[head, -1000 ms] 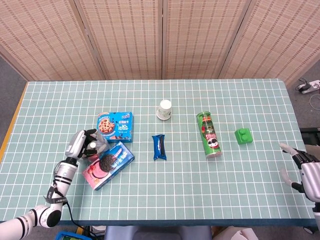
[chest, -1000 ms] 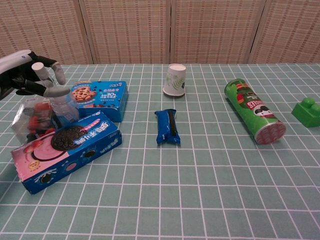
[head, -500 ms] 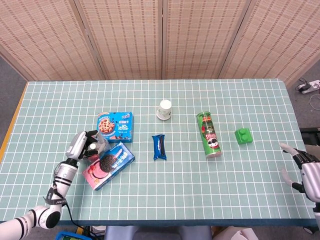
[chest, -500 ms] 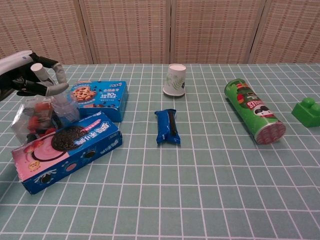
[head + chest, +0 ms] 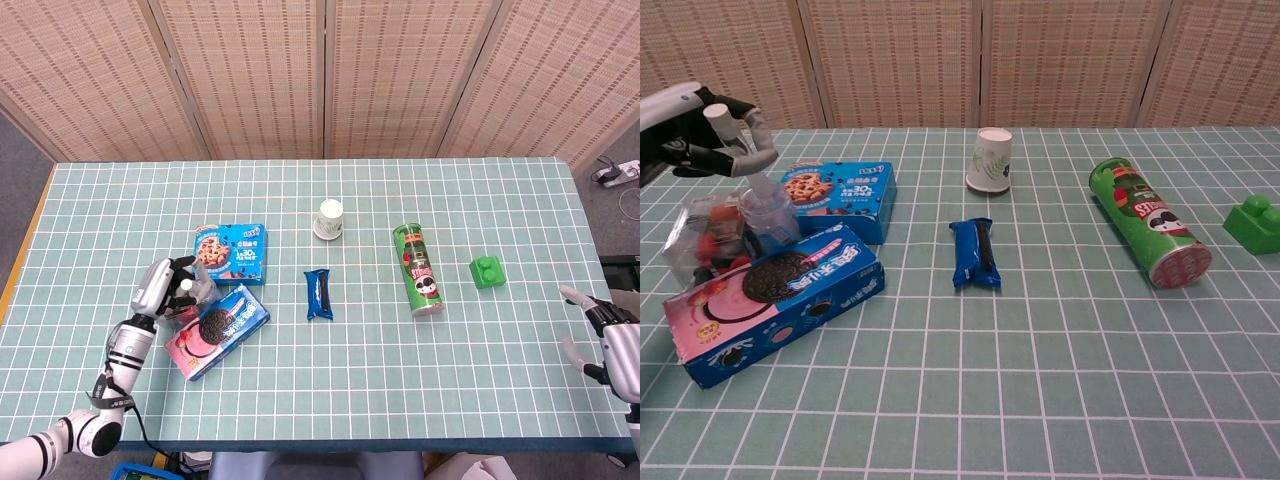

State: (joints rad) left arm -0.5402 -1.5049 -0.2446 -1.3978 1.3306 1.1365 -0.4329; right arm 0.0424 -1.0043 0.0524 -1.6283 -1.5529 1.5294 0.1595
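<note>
While the right hand (image 5: pixel 607 338) hangs off the near right edge of the table (image 5: pixel 520 200) with fingers spread and nothing in them, just as it did a second ago, the left hand (image 5: pixel 702 140) has lifted a little above the clear packet of red sweets (image 5: pixel 712 232) at the far left. Half a second back its fingers hung lower, close over the packet and the small clear cup (image 5: pixel 767 212) beside it — now they are closed in the air, a little higher. Something slim with a white top is pinched between them. By my reading the hand is lifting that white-topped thing rather than taking the packet. That packet lies just left of the Oreo box (image 5: pixel 775 300), near the blue cookie box (image 5: pixel 838 198); neither box has shifted.
</note>
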